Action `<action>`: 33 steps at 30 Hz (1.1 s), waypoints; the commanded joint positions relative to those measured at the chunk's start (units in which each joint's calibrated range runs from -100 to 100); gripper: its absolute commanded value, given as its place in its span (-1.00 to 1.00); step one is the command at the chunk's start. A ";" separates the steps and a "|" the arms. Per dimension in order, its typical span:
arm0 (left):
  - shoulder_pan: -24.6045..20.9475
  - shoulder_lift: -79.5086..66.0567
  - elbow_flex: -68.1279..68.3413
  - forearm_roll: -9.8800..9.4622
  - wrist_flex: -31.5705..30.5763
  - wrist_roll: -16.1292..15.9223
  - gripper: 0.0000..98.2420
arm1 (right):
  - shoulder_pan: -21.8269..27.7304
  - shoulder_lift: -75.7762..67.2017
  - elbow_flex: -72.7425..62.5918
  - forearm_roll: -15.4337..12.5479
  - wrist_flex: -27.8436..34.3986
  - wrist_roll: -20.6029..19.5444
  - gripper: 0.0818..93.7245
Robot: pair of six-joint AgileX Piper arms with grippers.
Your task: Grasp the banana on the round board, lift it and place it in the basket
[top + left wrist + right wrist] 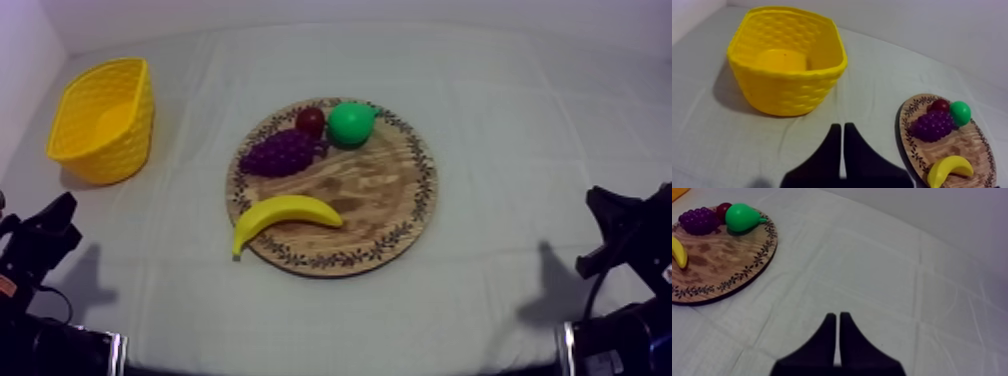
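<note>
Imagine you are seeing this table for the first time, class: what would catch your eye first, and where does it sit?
The bright yellow basket stands out at the far left of the table, upright and holding no fruit. In the middle lies a round wooden board with a banana at its near left edge and, along its far edge, purple grapes, a small red fruit and a green pear.
</note>
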 commanded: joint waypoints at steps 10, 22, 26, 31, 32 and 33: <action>0.02 0.00 0.01 0.03 0.06 -0.01 -1.00 | 0.00 -0.04 -0.03 -0.02 0.01 -0.02 -0.99; 0.02 0.00 0.01 0.03 0.06 -0.04 -1.00 | 0.00 -0.04 -0.03 -0.02 0.01 -0.02 -0.99; 0.02 0.00 -0.06 0.03 0.32 -0.21 -1.00 | 0.00 -0.04 -0.03 -0.02 0.01 -0.02 -0.99; 0.09 0.00 0.01 0.06 -0.25 -0.67 -0.84 | 0.00 -0.04 -0.03 -0.02 0.01 -0.02 -0.99; 0.24 0.03 0.08 0.07 -0.50 -0.93 -0.82 | 0.00 -0.04 -0.03 -0.02 0.01 -0.02 -0.99; 0.48 0.10 0.12 0.07 -0.67 -1.26 -0.81 | 0.00 -0.04 -0.03 -0.02 0.01 -0.02 -0.99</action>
